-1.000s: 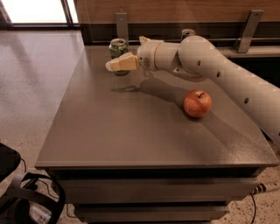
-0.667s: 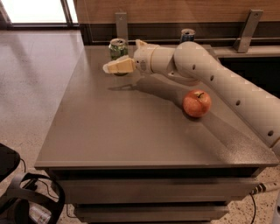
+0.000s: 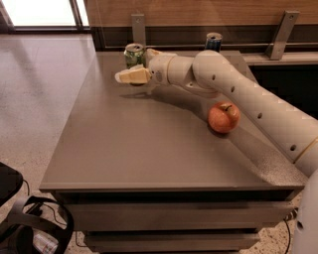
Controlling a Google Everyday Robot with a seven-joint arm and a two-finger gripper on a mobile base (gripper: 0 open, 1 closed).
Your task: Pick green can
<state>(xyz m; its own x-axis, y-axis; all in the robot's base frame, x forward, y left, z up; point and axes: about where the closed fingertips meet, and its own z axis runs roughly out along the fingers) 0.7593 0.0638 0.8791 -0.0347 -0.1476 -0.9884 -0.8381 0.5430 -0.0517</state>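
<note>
Green can (image 3: pixel 134 54) stands far back on grey table (image 3: pixel 139 144), near wood wall (image 3: pixel 198 12); gripper (image 3: pixel 135 65) splayed apart beside it

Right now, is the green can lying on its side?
No, the green can stands upright at the table's back, gripper right beside it.

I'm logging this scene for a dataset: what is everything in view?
green can: 1, light green with a silver top, far left part of the table
blue can: 1, blue and silver, at the back, behind the arm
apple: 1, red, right part of the table
table: 1, grey, centre
brackets: 2, metal, on the wall behind the table
bag: 1, black with straps, on the floor at lower left
arm: 1, cream, reaching in from the right over the table
gripper: 1, cream, open, at the green can
</note>
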